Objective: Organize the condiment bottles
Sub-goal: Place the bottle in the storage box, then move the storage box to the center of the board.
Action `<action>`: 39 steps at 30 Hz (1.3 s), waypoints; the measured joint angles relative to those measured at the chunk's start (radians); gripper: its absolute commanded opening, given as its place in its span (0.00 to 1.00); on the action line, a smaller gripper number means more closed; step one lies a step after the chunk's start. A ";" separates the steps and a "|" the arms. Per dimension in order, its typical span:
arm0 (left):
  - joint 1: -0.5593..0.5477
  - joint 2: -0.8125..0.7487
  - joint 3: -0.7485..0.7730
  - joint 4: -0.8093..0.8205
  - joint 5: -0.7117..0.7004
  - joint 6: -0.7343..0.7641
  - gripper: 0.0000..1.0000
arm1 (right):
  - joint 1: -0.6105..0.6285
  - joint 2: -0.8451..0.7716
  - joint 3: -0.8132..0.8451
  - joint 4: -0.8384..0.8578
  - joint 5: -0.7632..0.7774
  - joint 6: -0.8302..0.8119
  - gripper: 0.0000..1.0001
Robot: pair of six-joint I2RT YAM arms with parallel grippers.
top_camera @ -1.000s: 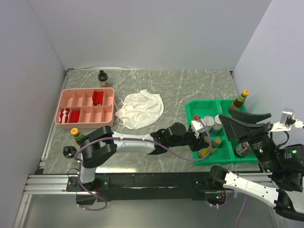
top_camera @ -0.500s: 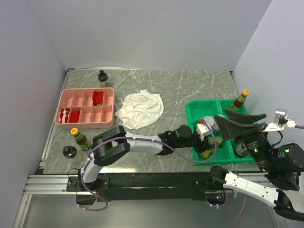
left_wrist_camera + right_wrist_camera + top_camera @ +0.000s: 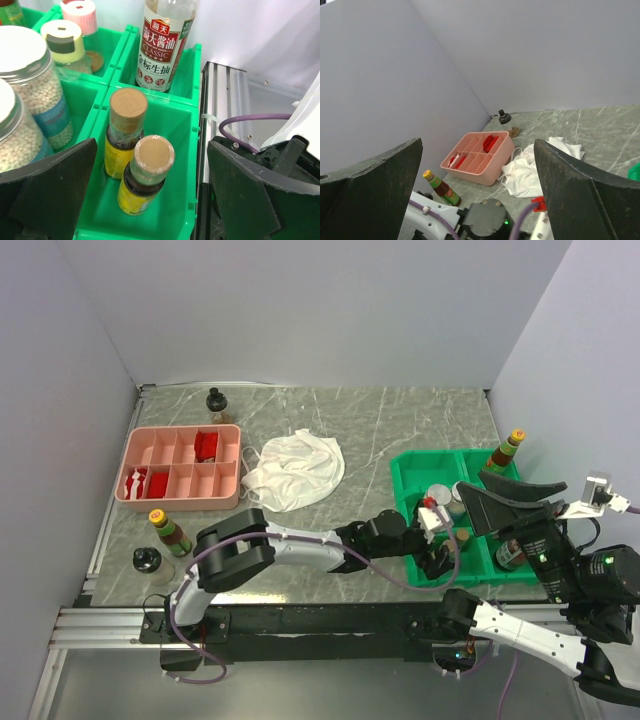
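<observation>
My left gripper (image 3: 438,552) hangs open over the front compartment of the green tray (image 3: 408,476). In the left wrist view its fingers (image 3: 47,192) stand wide on either side of two amber bottles with yellow labels and tan caps (image 3: 145,175), (image 3: 125,131), both upright in that compartment (image 3: 186,131) and touched by neither finger. Behind them stand a red-labelled soy bottle (image 3: 162,45), bead-filled jars (image 3: 37,95), a yellow-capped shaker (image 3: 62,42) and a pink-capped bottle (image 3: 80,15). My right gripper (image 3: 480,495) is raised above the tray's right side, open and empty.
A pink compartment tray (image 3: 180,465) and a white cloth (image 3: 295,470) lie to the left. A yellow-capped bottle (image 3: 168,532) and a black-capped jar (image 3: 148,562) stand at the front left, a dark bottle (image 3: 215,403) at the back, another bottle (image 3: 507,450) in the green tray's back right compartment.
My left gripper carried a yellow-labelled bottle right into the green tray's front compartment, then opened and let it go. The right arm shifted only slightly.
</observation>
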State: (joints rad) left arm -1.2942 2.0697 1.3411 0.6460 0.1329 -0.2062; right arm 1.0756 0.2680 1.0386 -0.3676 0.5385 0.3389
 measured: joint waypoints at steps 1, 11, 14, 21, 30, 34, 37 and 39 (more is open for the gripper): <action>-0.001 -0.010 -0.007 0.000 -0.007 0.000 0.99 | 0.000 0.000 0.000 -0.004 0.005 0.000 1.00; -0.002 -0.314 -0.281 -0.010 -0.132 -0.110 0.97 | 0.000 0.069 0.027 -0.097 0.140 0.082 1.00; -0.002 -0.433 -0.370 -0.050 -0.249 -0.176 0.97 | 0.000 0.094 0.028 -0.134 0.184 0.108 1.00; -0.002 -0.668 -0.458 -0.367 -0.615 -0.386 0.96 | 0.000 0.156 0.010 -0.182 0.167 0.097 1.00; 0.001 -0.980 -0.512 -1.032 -1.037 -0.934 0.94 | 0.000 0.373 -0.073 -0.173 0.010 0.082 1.00; 0.013 -1.086 -0.505 -1.407 -1.156 -1.260 0.91 | 0.000 0.402 -0.139 -0.135 -0.049 0.082 1.00; 0.068 -1.098 -0.487 -1.666 -1.202 -1.451 0.93 | 0.000 0.410 -0.166 -0.101 -0.078 0.083 1.00; 0.150 -1.092 -0.476 -1.762 -1.214 -1.510 0.93 | 0.000 0.417 -0.177 -0.075 -0.093 0.083 1.00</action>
State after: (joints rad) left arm -1.1442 0.9775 0.8646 -1.1160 -1.0813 -1.7164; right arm 1.0756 0.6846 0.8619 -0.4423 0.4450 0.4221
